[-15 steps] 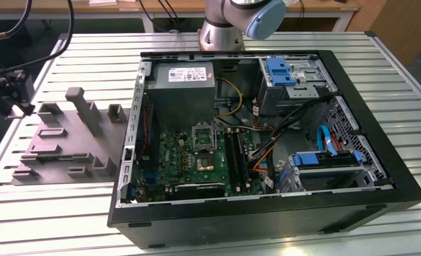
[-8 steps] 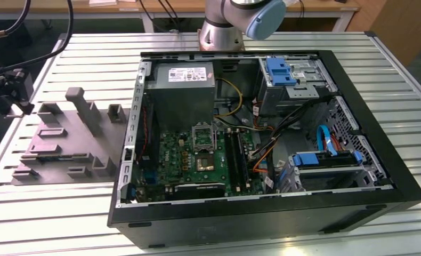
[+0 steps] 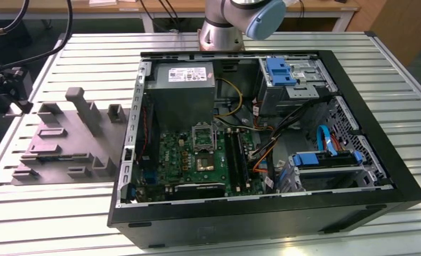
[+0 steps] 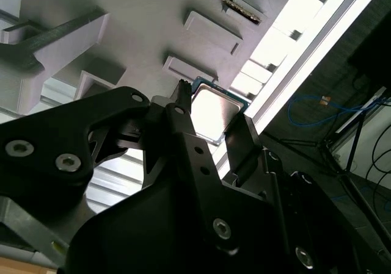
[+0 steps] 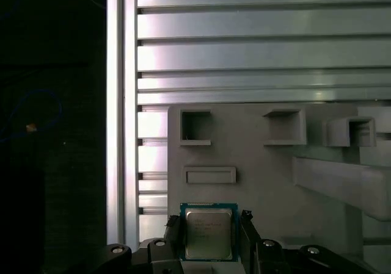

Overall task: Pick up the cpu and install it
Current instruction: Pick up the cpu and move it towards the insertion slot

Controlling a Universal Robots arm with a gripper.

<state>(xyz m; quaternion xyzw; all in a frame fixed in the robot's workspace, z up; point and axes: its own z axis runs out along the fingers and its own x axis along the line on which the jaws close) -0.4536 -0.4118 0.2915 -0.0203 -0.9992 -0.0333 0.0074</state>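
Observation:
The cpu (image 5: 208,234) is a small square chip with a silvery top and a green rim. It lies flat between my gripper's (image 5: 209,223) two black fingers, which press against its opposite sides, well above the grey fixture plate (image 5: 256,188). The second wrist view shows the cpu (image 4: 215,107) held the same way, with the gripper (image 4: 214,112) shut on it. In the exterior view the gripper (image 3: 15,106) hangs at the far corner of the plate (image 3: 61,144), at the exterior view's left. The chip does not rest on the plate but is well off it.
The open computer case (image 3: 267,213) lies on the slatted aluminium table (image 3: 54,224) at the exterior view's right of the plate. Its green motherboard (image 3: 196,154) faces up, with cables and blue drive bays beside it. Upright blocks (image 3: 82,109) rise from the plate. The table edge (image 5: 116,133) runs close by.

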